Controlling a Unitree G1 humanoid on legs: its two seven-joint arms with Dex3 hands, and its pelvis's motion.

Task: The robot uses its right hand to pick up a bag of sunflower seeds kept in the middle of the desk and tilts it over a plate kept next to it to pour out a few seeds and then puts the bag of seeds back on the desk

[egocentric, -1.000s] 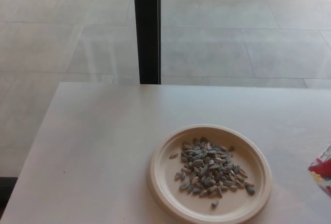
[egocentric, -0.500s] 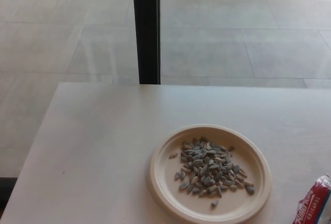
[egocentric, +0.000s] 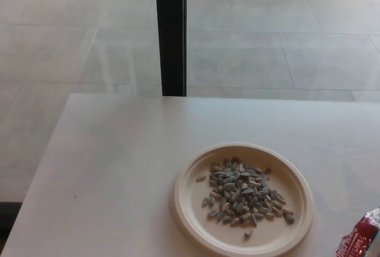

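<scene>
Just one plate [egocentric: 190,209], one bag [egocentric: 360,242].

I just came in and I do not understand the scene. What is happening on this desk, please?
No robot hand shows in the picture at this moment. A pale plate sits on the white desk with a heap of sunflower seeds already on it, so the pouring looks done. A red and white bag of seeds shows only partly at the bottom right corner, beside the plate. Whether a hand holds it or it rests on the desk cannot be seen.
</scene>
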